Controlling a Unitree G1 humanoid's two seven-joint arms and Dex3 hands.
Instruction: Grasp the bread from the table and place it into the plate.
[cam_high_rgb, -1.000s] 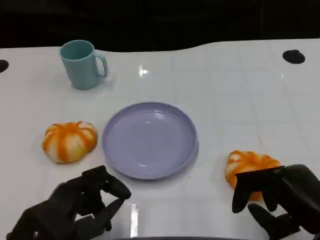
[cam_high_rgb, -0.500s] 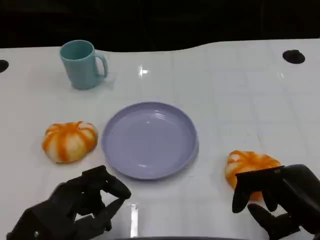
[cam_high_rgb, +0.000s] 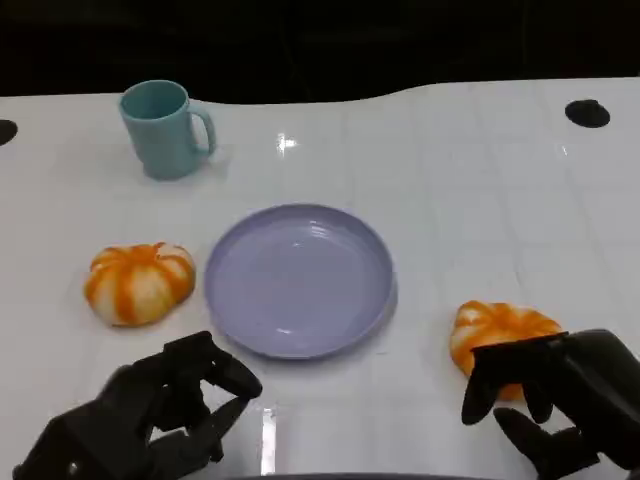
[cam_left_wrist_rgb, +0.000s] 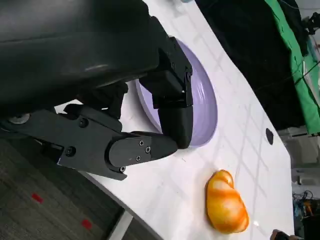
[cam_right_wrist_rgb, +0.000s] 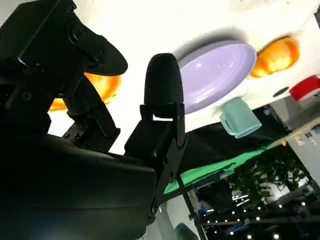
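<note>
Bread, two pieces: both are round, orange-and-white striped, pumpkin-shaped buns lying on the white table (cam_high_rgb: 470, 180). The left bun (cam_high_rgb: 139, 282) sits just beside the left rim of the plate, apart from it. The right bun (cam_high_rgb: 497, 330) sits near the plate's lower right rim, apart from it, with its near edge covered by the right hand's fingers in the head view.

Plate: a round, shallow, lavender plastic plate (cam_high_rgb: 298, 279) lies flat at the table's centre, between the two buns. Nothing lies in it.

Right hand (cam_high_rgb: 560, 400): black, many-fingered, positioned at the near right edge of the table. Its fingers are spread apart and curved over the near side of the right bun. Whether any finger touches the bun cannot be told. The right wrist view shows the fingers (cam_right_wrist_rgb: 162, 90) parted, with the orange bun visible in the gap behind them and the plate beyond.

Left hand (cam_high_rgb: 165, 410): black, positioned at the near left edge, below the left bun and well apart from it. Its fingers are partly curled with their tips close together, holding nothing. The left wrist view shows its fingers (cam_left_wrist_rgb: 172, 107) over the plate's rim, with the far bun (cam_left_wrist_rgb: 227, 207) on the table beyond.

Cup: a light teal plastic mug (cam_high_rgb: 163, 128) with its handle to the right stands upright at the far left, well apart from the plate.
</note>
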